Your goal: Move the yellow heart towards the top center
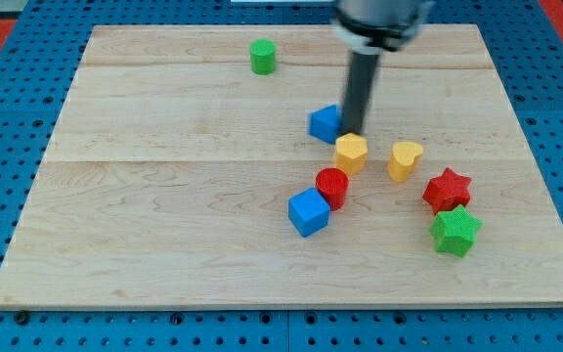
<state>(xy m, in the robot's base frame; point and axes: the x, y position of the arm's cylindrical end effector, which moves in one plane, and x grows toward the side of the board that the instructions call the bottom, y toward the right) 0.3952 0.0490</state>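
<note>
Camera view shows my tip (352, 132) standing between the blue block (325, 122) at the view's left and the yellow hexagon (351, 154) just below it, close to both; whether it touches either I cannot tell. There is no gripper on this arm — only a rod, so nothing opens or closes, and the tip holds nothing.

The yellow heart (406, 160) lies right of the board's centre, just to the right of the yellow hexagon and apart from it, with the red star (447, 190) and the green star (455, 231) lower right. The tip is not yet on the heart.

To do this step well, I judge the tip should come round to the heart's lower side, slightly toward the view's right, so the push runs up and a little leftward toward the top centre. The approach wants care — passing between the heart and the red star risks nudging the star, and cutting across the hexagon would drag it along. Pushing through the heart's middle should keep it from spinning off the tip. The red cylinder (331, 185), the lower blue cube (309, 212) and the green cylinder (262, 56) sit clear of that path.
</note>
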